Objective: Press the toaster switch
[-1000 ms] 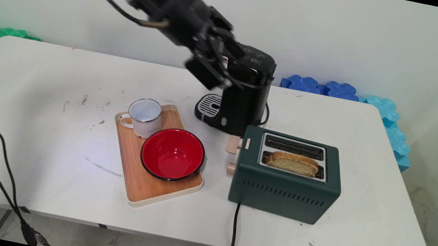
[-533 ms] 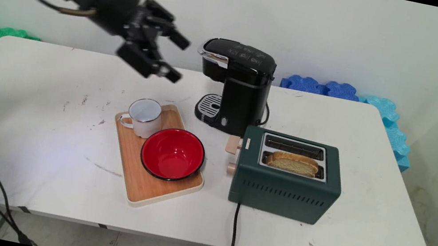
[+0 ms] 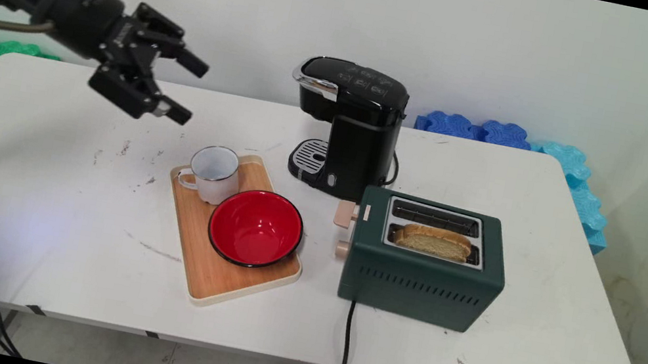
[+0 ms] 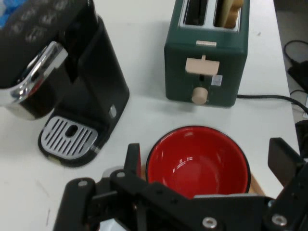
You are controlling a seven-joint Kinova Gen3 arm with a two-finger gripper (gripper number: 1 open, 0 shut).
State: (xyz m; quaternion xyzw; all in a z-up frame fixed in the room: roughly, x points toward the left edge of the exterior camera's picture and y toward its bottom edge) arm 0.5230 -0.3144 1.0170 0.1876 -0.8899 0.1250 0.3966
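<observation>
Main view: the end effector (image 3: 186,88) hangs in the air above the surface's (image 3: 32,171) far left part, its two fingers spread wide and holding nothing, pointing right toward the coffee maker (image 3: 350,126). The arm comes in from the upper left, slanting down to the right. The nearest thing is the mug (image 3: 213,172), below and right of the fingers and well apart from them; it stands upright on the far end of the tray (image 3: 215,269), handle toward the left. The tray's long axis runs from far left to near right. A red bowl (image 3: 255,228) sits on the tray just beside the mug, nearer the camera. The coffee maker stands behind the tray's right side, its drip grille facing left. A green toaster (image 3: 425,260) stands right of the tray, its long axis left to right, lever and knob facing the tray, with a slice of bread (image 3: 432,241) in the near slot.

Hand view: the end effector (image 4: 207,159) looks over the bowl (image 4: 198,161), which lies between the open fingers (image 4: 133,161). The coffee maker (image 4: 57,77) is upper left and the toaster (image 4: 207,53) at the top, its lever facing the camera. The mug stands between fingers and bowl.
</observation>
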